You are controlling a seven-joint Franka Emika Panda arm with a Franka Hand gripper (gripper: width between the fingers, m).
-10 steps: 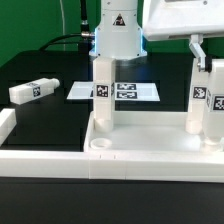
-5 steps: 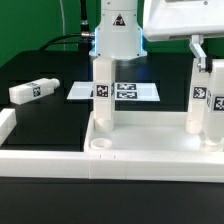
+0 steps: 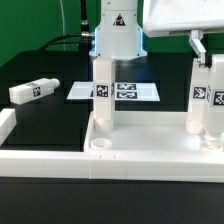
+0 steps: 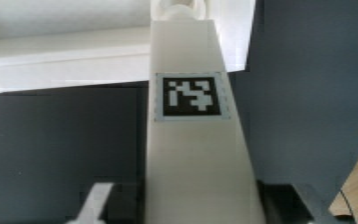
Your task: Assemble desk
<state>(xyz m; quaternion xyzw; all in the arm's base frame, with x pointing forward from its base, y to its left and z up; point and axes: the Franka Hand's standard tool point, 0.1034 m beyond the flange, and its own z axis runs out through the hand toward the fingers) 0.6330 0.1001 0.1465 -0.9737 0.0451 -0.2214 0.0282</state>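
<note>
- Desk top [image 3: 150, 150]: wide, shallow, white plastic tray with round corner sockets. Lay at near side of black table [image 3: 60, 120].
- Left leg [image 3: 103, 95]: white square bar with tag. Stood upright in tray's far corner, exterior view's left.
- Right leg [image 3: 200, 115]: same kind, upright at far corner, exterior view's right. Gripper [image 3: 199, 52] clasped another leg, at near right corner, jaws narrow.
- Loose leg [image 3: 32, 90]: lay flat at exterior view's left, well apart.
- Marker board [image 3: 130, 90]: lay flat beyond tray.

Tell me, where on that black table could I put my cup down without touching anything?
Bare black table lies between the lying white square-bar leg, the white border rail and the white tray-like desk top. Crowded: the tray's upright legs, and the exterior view's right, where the gripper grips the rightmost leg.
</note>
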